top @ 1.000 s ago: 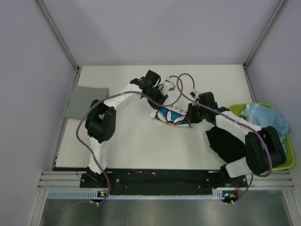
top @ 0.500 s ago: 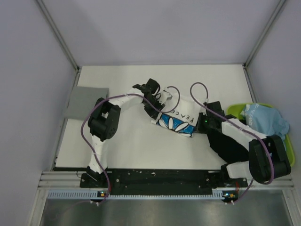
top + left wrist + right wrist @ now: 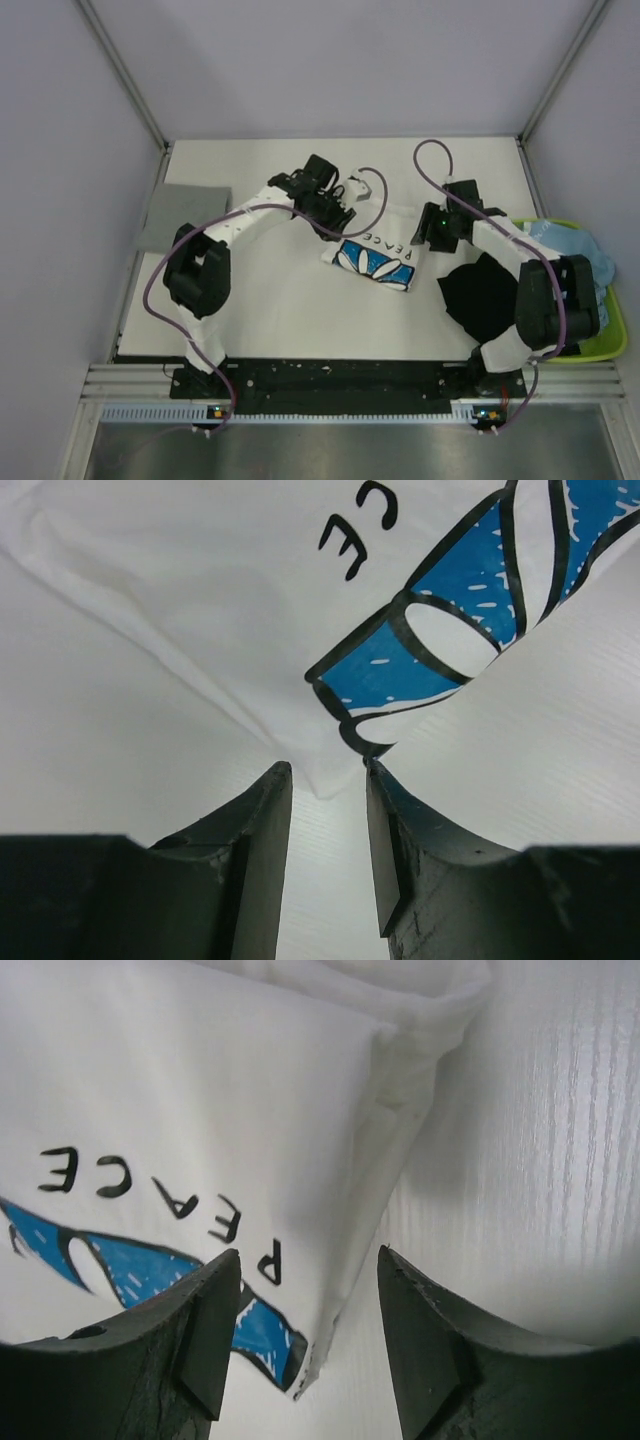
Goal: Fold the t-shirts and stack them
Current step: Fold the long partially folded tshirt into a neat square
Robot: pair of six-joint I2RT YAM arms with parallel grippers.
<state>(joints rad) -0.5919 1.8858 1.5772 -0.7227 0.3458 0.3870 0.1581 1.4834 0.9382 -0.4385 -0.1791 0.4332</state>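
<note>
Right wrist: t-shirt (image 3: 200,1100) edge between parted pincer (image 3: 305,1260) (ungripped).

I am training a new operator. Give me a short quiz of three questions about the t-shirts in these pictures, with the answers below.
1. True or false: the grey t-shirt lies at the right edge of the table.
2. Which word is printed on the white t-shirt? A) LOVE B) PEACE C) HOPE
3. What colour is the shirt that lies in the green tray?

Key
1. False: it lies at the left edge.
2. B
3. Light blue: it is the light blue t-shirt.
</note>
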